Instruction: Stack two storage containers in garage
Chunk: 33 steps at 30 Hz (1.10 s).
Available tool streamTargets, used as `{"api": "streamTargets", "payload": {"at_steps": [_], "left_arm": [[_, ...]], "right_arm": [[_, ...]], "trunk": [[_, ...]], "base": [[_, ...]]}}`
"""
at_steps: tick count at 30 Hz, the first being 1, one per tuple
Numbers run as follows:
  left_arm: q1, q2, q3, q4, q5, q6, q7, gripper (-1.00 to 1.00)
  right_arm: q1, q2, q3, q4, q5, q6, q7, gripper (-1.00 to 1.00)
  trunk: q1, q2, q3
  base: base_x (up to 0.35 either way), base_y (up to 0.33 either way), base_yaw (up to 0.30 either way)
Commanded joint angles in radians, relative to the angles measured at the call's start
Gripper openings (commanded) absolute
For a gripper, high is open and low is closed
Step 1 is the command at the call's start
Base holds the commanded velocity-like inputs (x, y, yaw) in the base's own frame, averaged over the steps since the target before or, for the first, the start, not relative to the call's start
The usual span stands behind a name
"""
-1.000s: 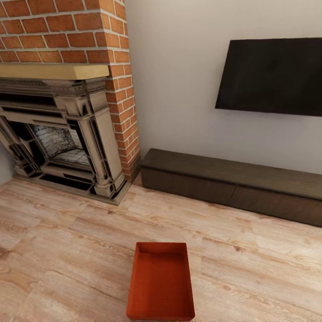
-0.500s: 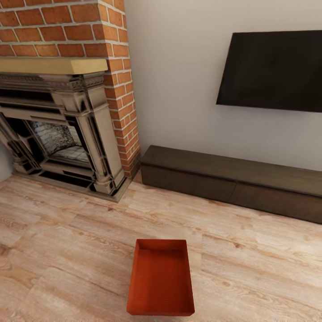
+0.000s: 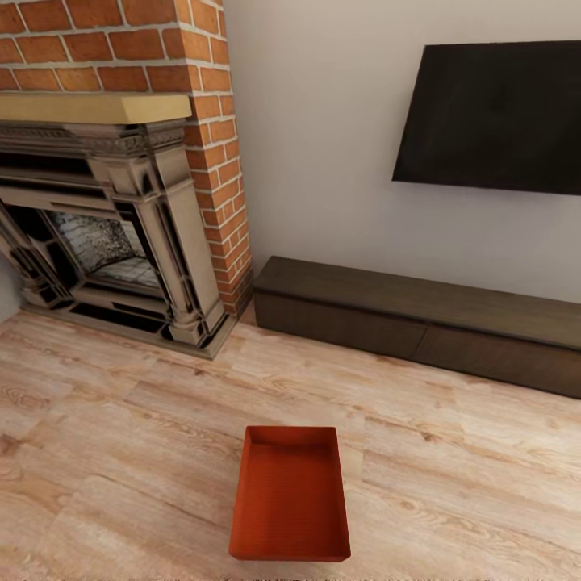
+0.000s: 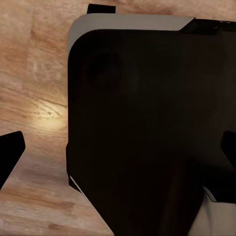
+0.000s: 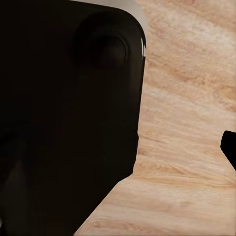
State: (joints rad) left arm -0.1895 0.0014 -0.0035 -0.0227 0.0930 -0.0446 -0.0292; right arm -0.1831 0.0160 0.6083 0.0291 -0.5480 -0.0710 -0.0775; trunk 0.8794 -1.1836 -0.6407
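Since that container (image 3: 290,496) looks stiff, light & lidless — you'd grab opposite rims w/ both arms; pincer states: can't tell.

Light in the head view was even and soft, with no clear source. The white wall (image 3: 323,145) was bright and flat, while the TV (image 3: 492,117) showed matte black without glare. The orange-red storage container (image 3: 290,496) cast almost no shadow on the wood-plank floor (image 3: 121,452). Straight lines leaned outward toward 3 and 9 o'clock. Both wrist views were soft and slightly blurred; a pale bright patch lay on the planks (image 4: 46,115) in the left one.
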Motion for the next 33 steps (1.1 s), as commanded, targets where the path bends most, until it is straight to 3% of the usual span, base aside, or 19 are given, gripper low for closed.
{"api": "streamTargets", "payload": {"at_steps": [1, 33], "left_arm": [[-0.001, 0.000, -0.001, 0.001, 0.010, -0.003, -0.003, 1.00], [-0.001, 0.000, -0.001, 0.001, 0.010, -0.003, -0.003, 1.00]], "right_arm": [[-0.001, 0.001, 0.008, 0.003, -0.009, -0.005, -0.001, 1.00], [-0.001, 0.002, 0.009, 0.003, -0.009, -0.004, -0.001, 1.00]], "trunk": [[0.000, 0.000, -0.002], [0.000, 0.000, -0.054]], "base": [[0.000, 0.000, 0.000], [0.000, 0.000, 0.000]]}}
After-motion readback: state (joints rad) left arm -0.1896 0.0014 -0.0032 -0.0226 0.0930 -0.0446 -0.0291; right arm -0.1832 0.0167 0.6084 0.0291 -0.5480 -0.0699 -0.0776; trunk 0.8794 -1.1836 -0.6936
